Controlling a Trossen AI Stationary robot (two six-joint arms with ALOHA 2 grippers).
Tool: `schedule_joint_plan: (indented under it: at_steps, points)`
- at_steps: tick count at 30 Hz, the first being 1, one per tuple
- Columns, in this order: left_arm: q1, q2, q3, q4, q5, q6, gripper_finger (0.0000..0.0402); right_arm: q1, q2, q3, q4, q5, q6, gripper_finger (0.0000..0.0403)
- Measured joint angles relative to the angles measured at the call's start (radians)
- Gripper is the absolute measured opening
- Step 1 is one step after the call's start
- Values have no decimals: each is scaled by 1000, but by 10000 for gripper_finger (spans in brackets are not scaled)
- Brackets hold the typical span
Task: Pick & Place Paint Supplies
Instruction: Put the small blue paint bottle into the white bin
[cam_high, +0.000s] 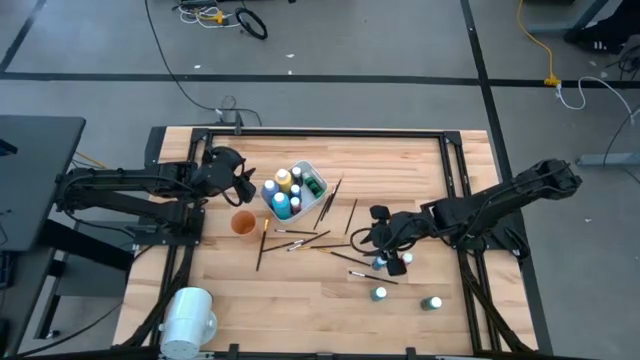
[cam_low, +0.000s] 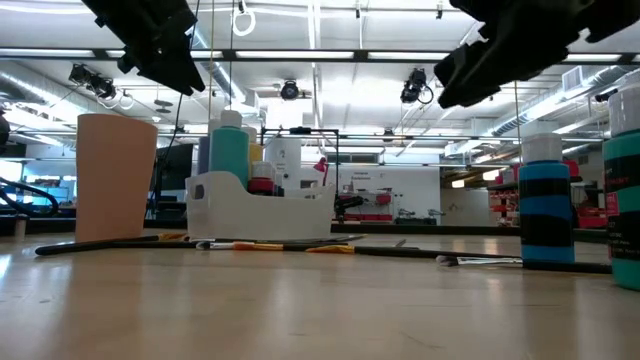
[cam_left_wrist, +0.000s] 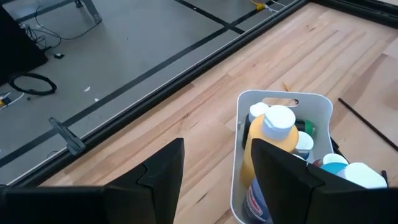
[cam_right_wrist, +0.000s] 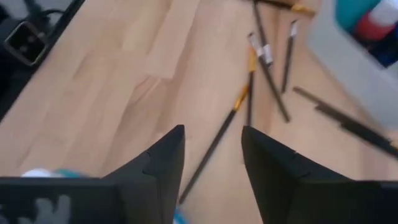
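A white tub (cam_high: 296, 192) at the table's middle holds several white-capped paint bottles (cam_left_wrist: 278, 134). Thin dark brushes (cam_high: 300, 237) lie flat on the wood in front of it and toward the right. More bottles (cam_high: 393, 263) stand upright on the table at the near right, with two others (cam_high: 379, 293) (cam_high: 431, 302) nearer the front edge. My left gripper (cam_left_wrist: 214, 146) hangs open just left of the tub (cam_left_wrist: 283, 99), with nothing between its fingers. My right gripper (cam_right_wrist: 211, 134) is open above the brushes (cam_right_wrist: 214, 146), slanting down, just beyond the bottles at the near right.
An orange cup (cam_high: 243, 222) stands near the tub's left front corner. A large white cylinder (cam_high: 188, 316) lies at the table's near left corner. A dark frame rail (cam_high: 320, 132) runs along the table's far edge. Bare wood lies along the near middle.
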Motion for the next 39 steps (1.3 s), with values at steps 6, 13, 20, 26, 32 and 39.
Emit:
schedule_joint_plan:
  at_steps: [6, 13, 20, 26, 32, 39]
  points:
    - [0, 0, 0, 0, -35, 1, 196, 15, 0, 0, -52, -70, 50, 200]
    - [0, 0, 0, 0, -68, -11, 196, 45, 0, 0, -214, -32, 99, 210]
    - [0, 0, 0, 0, -83, -6, 196, 57, 1, -6, -216, -37, 102, 210]
    - [0, 0, 0, -1, -99, 3, 196, 71, 1, -62, -181, -29, 88, 210]
    - [0, 0, 0, -1, -98, 10, 196, 69, 1, -71, -156, -29, 70, 189]
    - [0, 0, 0, 0, -98, 16, 196, 69, 1, -71, -143, -63, 73, 114]
